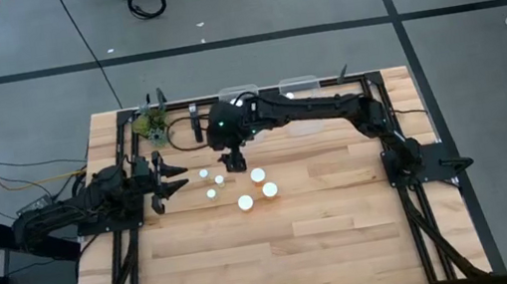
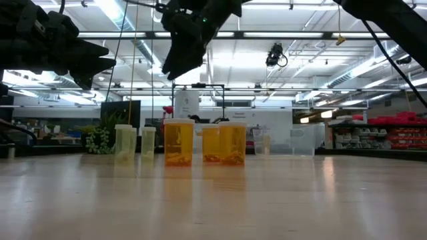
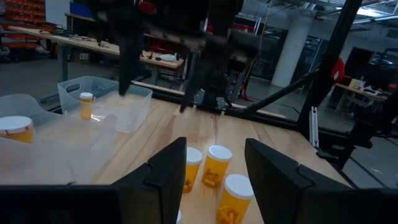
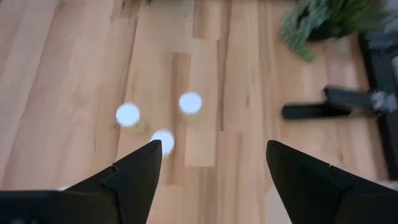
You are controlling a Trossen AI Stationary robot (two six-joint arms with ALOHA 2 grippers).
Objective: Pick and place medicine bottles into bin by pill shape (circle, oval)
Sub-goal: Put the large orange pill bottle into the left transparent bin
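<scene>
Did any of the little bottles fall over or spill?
No. The bottles on the table all stand upright with caps on, none spilled. Two more sit in the clear bins. Both tools hang open above them, holding nothing.

- No text, label, brand, number or sign is legible in any view.
- Medicine bottles (image 2: 178, 142): the amber walls facing the low view carry no readable print; from above the white caps are plain.
- Bottle in the clear bin (image 3: 86, 104): any marking is too small to make out.
- Capped bottle at the left edge of the left wrist view (image 3: 15, 129): a faint reddish mark runs along the cap rim; no characters can be resolved.
- Background shelving (image 2: 387, 133) on the far right of the room: red items are visible, with no wording distinguishable.
</scene>
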